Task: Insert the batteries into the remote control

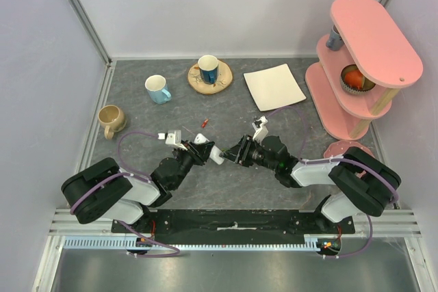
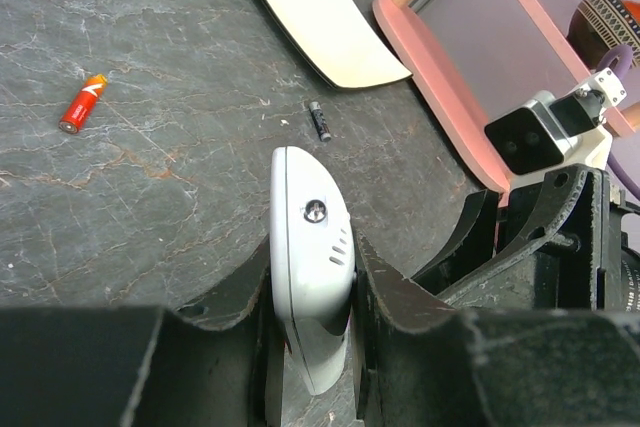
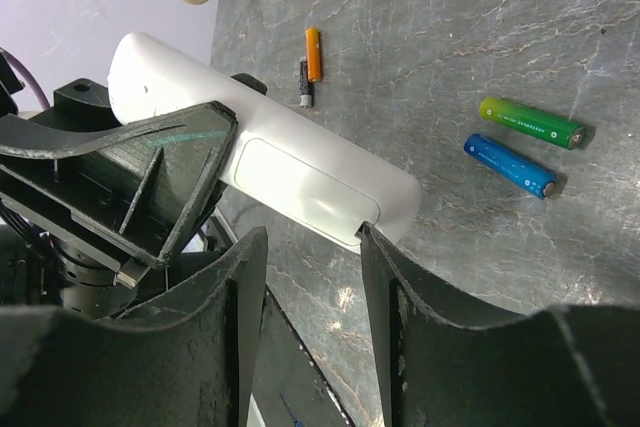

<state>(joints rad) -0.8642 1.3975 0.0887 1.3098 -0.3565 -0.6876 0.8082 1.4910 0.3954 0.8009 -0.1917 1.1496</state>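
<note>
My left gripper (image 2: 310,292) is shut on the remote control (image 2: 310,237), a slim white bar held on edge well above the table. In the right wrist view the remote control (image 3: 300,162) shows its back with the battery cover closed. My right gripper (image 3: 312,232) is open, and one fingertip (image 3: 372,237) touches the cover's edge at the remote's free end. A green battery (image 3: 532,122) and a blue battery (image 3: 509,164) lie side by side on the table beyond. A red-orange battery (image 2: 83,103) and a small black one (image 2: 319,119) lie farther off. From above, both grippers meet at the remote control (image 1: 213,154).
A flat white plate (image 1: 274,85) lies at the back right beside a pink tiered shelf (image 1: 363,59). A tan mug (image 1: 111,120), a light blue mug (image 1: 158,89) and a dark blue mug on a wooden coaster (image 1: 209,70) stand at the back left.
</note>
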